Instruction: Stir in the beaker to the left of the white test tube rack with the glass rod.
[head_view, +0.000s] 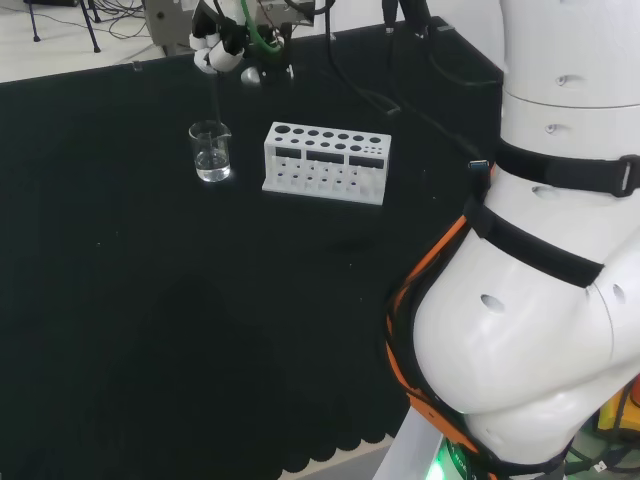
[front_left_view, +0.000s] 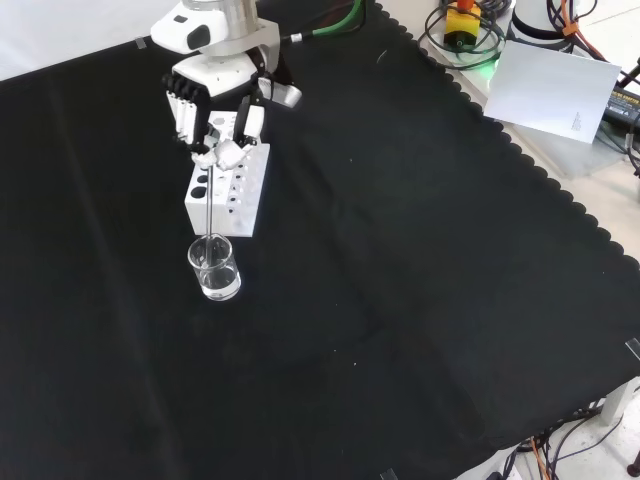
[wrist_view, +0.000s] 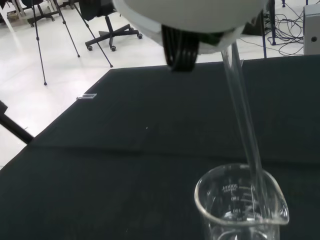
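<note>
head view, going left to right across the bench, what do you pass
beaker with the glass rod standing in it, held from above by the hand -> white test tube rack -> the arm's own white links

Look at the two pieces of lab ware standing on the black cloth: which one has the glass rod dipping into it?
The clear beaker: the glass rod held by the hand enters its mouth. The white test tube rack beside it has nothing in its holes.
</note>
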